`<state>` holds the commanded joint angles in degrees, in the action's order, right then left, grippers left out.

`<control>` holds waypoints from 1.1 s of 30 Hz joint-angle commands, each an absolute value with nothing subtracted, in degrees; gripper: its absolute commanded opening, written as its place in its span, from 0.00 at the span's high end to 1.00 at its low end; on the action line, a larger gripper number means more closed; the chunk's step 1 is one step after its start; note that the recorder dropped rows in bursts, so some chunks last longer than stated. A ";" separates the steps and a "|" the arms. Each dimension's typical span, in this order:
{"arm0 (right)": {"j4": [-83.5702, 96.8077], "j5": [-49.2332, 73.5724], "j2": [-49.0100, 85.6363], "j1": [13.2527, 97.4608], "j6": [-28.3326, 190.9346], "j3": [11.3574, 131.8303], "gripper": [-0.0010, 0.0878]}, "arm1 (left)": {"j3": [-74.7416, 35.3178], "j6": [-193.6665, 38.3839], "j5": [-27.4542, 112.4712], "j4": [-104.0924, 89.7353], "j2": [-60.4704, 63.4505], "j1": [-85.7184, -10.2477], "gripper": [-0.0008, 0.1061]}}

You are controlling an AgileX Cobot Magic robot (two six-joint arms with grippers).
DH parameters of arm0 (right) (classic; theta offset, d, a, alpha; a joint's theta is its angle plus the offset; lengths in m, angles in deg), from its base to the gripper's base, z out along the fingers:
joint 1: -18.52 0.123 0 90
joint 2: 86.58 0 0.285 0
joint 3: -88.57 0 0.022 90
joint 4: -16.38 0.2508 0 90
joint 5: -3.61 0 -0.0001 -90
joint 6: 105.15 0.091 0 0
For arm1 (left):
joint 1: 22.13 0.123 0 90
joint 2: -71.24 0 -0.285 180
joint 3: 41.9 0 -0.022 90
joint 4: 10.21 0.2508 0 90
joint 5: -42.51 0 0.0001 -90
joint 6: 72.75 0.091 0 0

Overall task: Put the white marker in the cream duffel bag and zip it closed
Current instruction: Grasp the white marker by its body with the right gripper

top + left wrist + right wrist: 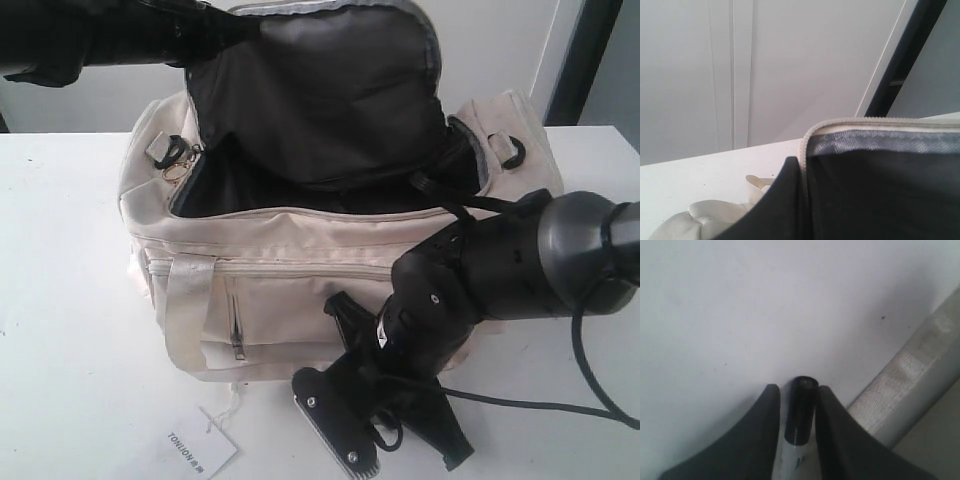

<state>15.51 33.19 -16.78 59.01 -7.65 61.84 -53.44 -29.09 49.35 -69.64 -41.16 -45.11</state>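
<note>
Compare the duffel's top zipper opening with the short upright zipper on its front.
The top zipper opening is unzipped, its dark-lined flap raised; the short front zipper looks shut. The top opening curves across the bag's width; the front zipper is a short upright line. The top one has a gold ring pull; the front one a small dark pull. Both belong to the cream duffel bag.

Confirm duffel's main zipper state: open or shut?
Open. On the cream duffel bag the top flap stands lifted back, dark lining exposed; the gold ring pull hangs at the opening's left end.
</note>
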 joint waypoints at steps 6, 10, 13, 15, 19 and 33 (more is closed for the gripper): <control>14.45 33.32 -18.63 58.46 -5.84 61.84 0.71 | -53.44 -29.09 49.35 -69.64 -41.16 -45.11 0.99; 14.45 34.37 -18.63 58.46 -5.84 61.84 0.76 | -53.44 -29.09 49.35 -69.64 -41.16 -45.11 0.99; 14.45 34.71 -18.16 58.46 -5.84 61.84 0.91 | -53.44 -29.09 49.35 -69.64 -41.16 -45.11 0.99; 14.45 34.72 -17.71 58.46 -5.84 61.84 0.99 | -53.44 -29.09 49.35 -69.64 -41.16 -45.11 0.99; 14.45 34.72 -16.08 58.46 -5.84 61.84 0.99 | -53.44 -29.09 49.35 -69.64 -41.16 -45.11 0.99; 22.71 38.45 -7.92 64.11 -5.84 61.84 0.99 | -53.44 -29.09 49.35 -69.64 -41.16 -45.11 0.99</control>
